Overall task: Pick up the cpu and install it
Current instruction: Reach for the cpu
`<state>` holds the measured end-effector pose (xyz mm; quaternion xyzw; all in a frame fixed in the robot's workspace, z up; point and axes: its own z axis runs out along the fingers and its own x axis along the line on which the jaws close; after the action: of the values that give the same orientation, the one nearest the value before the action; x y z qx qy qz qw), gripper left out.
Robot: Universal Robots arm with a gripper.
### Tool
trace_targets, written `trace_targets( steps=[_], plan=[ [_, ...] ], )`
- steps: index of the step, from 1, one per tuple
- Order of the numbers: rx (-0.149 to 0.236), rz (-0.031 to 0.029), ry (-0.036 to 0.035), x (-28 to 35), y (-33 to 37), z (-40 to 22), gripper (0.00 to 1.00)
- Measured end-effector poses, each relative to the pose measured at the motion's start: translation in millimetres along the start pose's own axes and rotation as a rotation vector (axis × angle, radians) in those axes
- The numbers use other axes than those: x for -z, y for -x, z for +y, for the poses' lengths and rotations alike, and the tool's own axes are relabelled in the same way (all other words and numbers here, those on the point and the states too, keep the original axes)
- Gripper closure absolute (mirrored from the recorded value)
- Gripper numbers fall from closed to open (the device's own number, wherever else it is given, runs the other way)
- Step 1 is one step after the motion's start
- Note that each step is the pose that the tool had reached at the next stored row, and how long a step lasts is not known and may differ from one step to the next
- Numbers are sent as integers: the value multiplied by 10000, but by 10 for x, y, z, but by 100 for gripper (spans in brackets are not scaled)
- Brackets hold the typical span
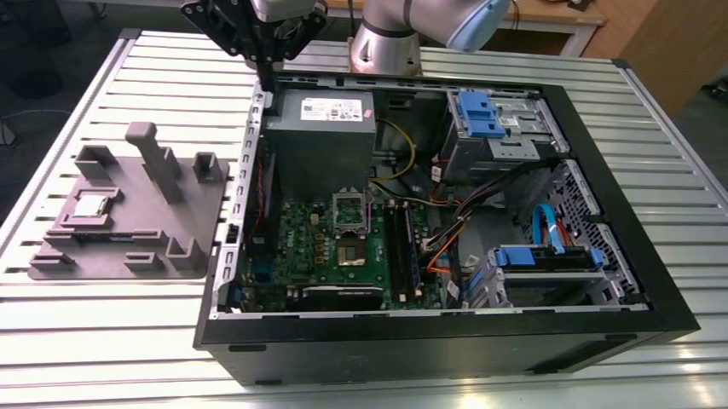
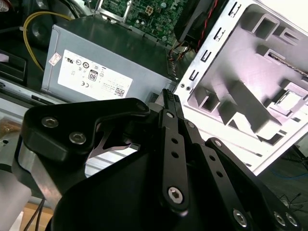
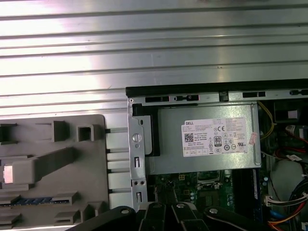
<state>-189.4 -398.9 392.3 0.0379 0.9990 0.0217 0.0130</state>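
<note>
A silver-grey tubular arm (image 1: 384, 47) is fitted with a light blue joint cap (image 1: 478, 24). The gripper (image 2: 168, 94) is made of matte black linkage bars (image 2: 174, 149), pinned with silver hex screws (image 2: 175, 194); a rounded black housing (image 2: 72, 125) is bolted alongside.

My gripper (image 1: 264, 78) is black; cpu (image 1: 91, 205) silver-grey, its plate (image 1: 68, 264) plain grey; tabletop (image 1: 114, 341) silver, ribbed stripes; motherboard (image 1: 341, 247) green; case (image 1: 455, 349) black.
</note>
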Motion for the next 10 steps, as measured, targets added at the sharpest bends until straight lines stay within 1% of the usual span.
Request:
trace_targets(
  steps=[10],
  plan=[
    [-1, 0, -1, -1, -21, -2, 90]
  ],
)
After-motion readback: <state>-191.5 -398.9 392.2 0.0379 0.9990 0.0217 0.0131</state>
